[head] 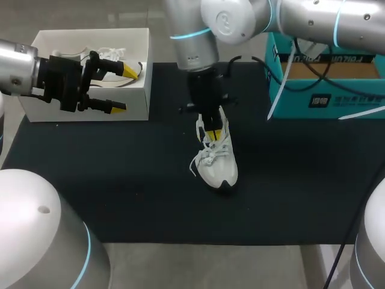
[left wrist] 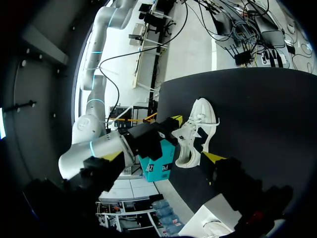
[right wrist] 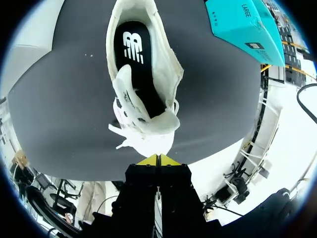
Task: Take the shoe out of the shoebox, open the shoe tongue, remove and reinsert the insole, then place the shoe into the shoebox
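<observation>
Your right pincer (right wrist: 158,159) has its yellow tips pressed together, right against the white upper of the shoe (right wrist: 143,126); whether any fabric is nipped between them can't be told. Just ahead of those tips the shoe stands upright on the counter (head: 120,192), well apart from the shoebox (head: 137,111), so the taking-out is done. The black insole (right wrist: 148,94) lies inside and the tongue (right wrist: 127,85) looks only partly lifted. I'd judge the insole work and the return to the box remain. Your left pincer (head: 123,88) hangs spread over the shoebox, holding nothing. The shoe is white, laces loose and trailing.
</observation>
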Motion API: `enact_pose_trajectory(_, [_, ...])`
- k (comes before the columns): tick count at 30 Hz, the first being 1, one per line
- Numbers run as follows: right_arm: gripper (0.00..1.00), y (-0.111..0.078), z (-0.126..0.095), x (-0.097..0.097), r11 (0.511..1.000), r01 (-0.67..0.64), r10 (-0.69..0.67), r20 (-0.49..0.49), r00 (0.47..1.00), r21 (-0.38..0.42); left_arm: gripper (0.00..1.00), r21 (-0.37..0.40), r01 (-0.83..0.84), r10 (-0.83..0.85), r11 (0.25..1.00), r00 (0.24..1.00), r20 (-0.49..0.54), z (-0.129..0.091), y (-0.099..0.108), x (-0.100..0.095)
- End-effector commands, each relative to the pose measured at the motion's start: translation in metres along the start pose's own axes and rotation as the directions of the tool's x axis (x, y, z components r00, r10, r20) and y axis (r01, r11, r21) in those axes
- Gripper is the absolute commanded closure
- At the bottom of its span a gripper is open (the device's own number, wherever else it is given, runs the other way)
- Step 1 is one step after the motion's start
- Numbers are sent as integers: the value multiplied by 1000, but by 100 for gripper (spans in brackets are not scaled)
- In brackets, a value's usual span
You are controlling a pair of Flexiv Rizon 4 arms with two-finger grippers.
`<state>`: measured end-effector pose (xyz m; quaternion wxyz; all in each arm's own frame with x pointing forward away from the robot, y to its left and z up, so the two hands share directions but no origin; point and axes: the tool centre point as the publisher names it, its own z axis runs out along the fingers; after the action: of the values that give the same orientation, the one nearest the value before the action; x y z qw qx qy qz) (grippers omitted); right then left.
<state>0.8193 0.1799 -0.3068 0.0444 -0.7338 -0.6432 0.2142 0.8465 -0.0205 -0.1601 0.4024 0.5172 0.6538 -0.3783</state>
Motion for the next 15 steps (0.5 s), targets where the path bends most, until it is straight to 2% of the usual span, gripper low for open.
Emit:
enact_pose_trajectory(1, [100,11,3,-5,1000,9,-9,-14,1000,-23,0,0,0,0,1000,1000,-4,1,0,0])
enact_pose_trajectory(15, [100,49,1,-7,995,29,-29,3,1000,-97,0,0,0,0,1000,1000,-4,1,0,0])
